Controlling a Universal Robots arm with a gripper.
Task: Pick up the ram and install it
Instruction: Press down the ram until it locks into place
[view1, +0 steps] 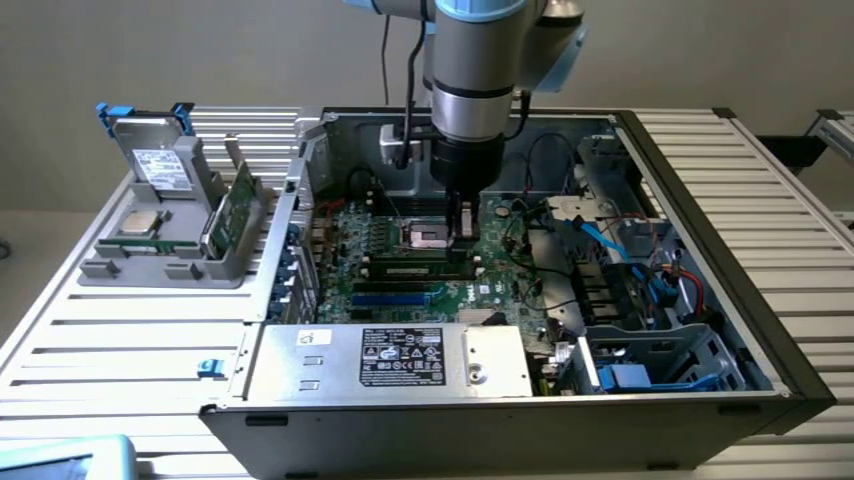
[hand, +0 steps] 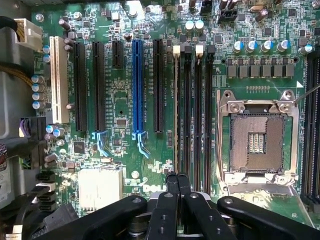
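Your jaws, pressed together, sit at one end of the ram (hand: 176, 110), whose length runs straight away from them across the motherboard (hand: 120, 100).

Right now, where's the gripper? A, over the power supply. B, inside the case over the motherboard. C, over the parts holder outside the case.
B: the gripper hangs low inside the open case, fingers shut, right over the motherboard by the memory slots.
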